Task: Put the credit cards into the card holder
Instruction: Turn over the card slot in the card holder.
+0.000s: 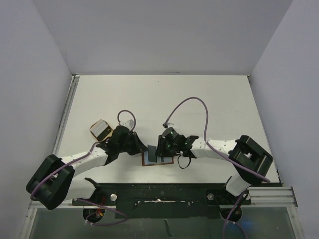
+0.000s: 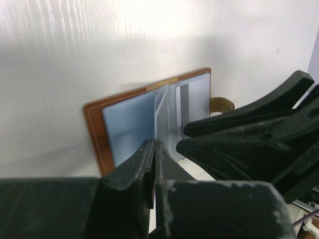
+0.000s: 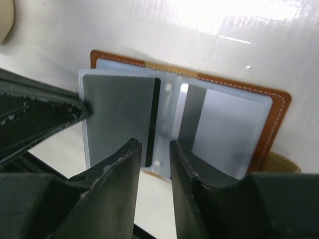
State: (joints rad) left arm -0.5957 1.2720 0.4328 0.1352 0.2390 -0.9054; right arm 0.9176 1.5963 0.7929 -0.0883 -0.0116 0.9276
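Pinching shut, the left gripper (image 2: 154, 149) has its two fingertips pressed together on the lower edge of a clear inner leaf of the card holder (image 2: 124, 122). Its own bulk hides the exact contact. From the right wrist view its tip meets the outer edge of the leaf that carries one grey credit card (image 3: 117, 112). The right gripper (image 3: 154, 145) is released. Its two fingers stand apart with nothing between them, and the card's dark stripe and the centre fold show just beyond the gap. One card holder lies spread flat directly ahead of both grippers, brown rim outward and pale blue pockets up. Its near edge is covered by the fingers. A second, narrower grey strip sits in the pocket past the fold, and whether it is another card cannot be told. Behind the left gripper, well apart from the holder, one tan dish (image 1: 93, 132) rests on the white table (image 1: 209, 99). Its pale contents are too small to count from above.
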